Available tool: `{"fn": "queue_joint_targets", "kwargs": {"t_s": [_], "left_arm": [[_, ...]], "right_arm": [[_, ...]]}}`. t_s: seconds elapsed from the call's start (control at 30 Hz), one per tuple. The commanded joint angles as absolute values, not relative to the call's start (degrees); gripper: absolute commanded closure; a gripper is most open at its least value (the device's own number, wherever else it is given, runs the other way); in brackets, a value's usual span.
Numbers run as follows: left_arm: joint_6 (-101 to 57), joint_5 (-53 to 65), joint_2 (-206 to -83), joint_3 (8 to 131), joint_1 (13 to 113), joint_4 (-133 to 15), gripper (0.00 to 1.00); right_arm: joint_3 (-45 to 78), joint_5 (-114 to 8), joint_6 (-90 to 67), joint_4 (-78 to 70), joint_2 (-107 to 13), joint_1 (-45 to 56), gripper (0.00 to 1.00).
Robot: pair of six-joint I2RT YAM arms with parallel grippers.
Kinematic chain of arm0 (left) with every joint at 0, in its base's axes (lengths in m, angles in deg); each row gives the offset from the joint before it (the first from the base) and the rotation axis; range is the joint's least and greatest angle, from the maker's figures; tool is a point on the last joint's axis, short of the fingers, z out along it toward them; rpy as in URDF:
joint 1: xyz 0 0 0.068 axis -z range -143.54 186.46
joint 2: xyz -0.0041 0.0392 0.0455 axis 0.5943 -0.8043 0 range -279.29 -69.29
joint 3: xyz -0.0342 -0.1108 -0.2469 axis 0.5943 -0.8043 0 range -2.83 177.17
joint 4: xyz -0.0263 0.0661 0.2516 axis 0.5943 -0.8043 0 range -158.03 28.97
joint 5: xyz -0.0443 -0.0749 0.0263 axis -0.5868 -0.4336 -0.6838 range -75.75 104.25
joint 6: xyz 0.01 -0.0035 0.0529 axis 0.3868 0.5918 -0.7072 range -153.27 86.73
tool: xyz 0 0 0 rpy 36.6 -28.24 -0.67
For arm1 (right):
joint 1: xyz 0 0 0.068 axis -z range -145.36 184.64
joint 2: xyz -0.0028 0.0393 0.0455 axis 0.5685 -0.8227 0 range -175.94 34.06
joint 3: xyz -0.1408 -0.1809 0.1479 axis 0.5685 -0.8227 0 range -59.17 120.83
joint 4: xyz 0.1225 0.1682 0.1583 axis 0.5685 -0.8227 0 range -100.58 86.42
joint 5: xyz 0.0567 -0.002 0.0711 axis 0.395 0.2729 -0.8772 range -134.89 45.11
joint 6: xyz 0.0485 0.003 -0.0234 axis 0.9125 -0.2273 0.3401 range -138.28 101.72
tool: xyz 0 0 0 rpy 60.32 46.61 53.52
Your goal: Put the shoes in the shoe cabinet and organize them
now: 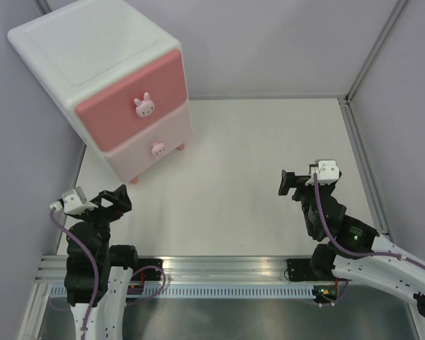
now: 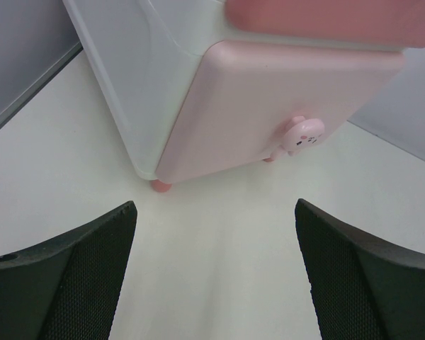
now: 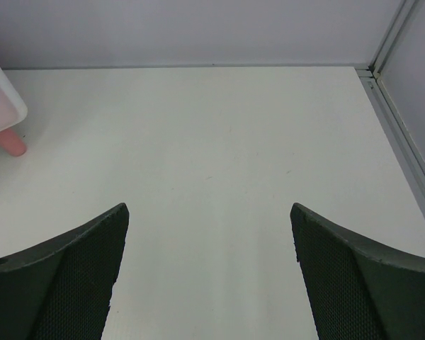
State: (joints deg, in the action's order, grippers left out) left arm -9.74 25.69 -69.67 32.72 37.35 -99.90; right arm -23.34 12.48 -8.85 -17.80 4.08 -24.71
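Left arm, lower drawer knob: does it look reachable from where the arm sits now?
Probably yes. The left arm faces the shoe cabinet, jaws open, with the lower drawer's bunny knob ahead and a little to the right, and only bare table between them. Nothing appears to block the way.

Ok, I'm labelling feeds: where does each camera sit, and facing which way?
Top: above, behind the robot, looking down on table, cabinet; left gripper, right gripper show.
Left wrist: behind the left gripper, facing the cabinet's lower drawer; own fingers show.
Right wrist: behind the right gripper, facing table and back wall; own fingers show.
Shared: both wrists see the cabinet.
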Motion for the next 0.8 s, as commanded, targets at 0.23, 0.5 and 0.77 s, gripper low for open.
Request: {"fn": "queue_joint_targets", "kwargs": {"t_s": [0.23,0.5,0.77], "left_arm": [[-11.56,25.76,-64.45,33.38,37.78,-98.56,0.05],[-11.47,25.76,-64.54,33.38,37.87,-98.56,0.05],[-11.47,25.85,-64.45,33.38,37.87,-98.64,0.05]], "right_arm": [[-23.05,14.88,-8.26,-18.17,6.20,-24.51,0.02],[-23.58,14.70,-8.44,-18.26,8.57,-24.51,0.02],[-23.66,14.70,-8.09,-18.26,8.84,-24.60,0.02]]}}
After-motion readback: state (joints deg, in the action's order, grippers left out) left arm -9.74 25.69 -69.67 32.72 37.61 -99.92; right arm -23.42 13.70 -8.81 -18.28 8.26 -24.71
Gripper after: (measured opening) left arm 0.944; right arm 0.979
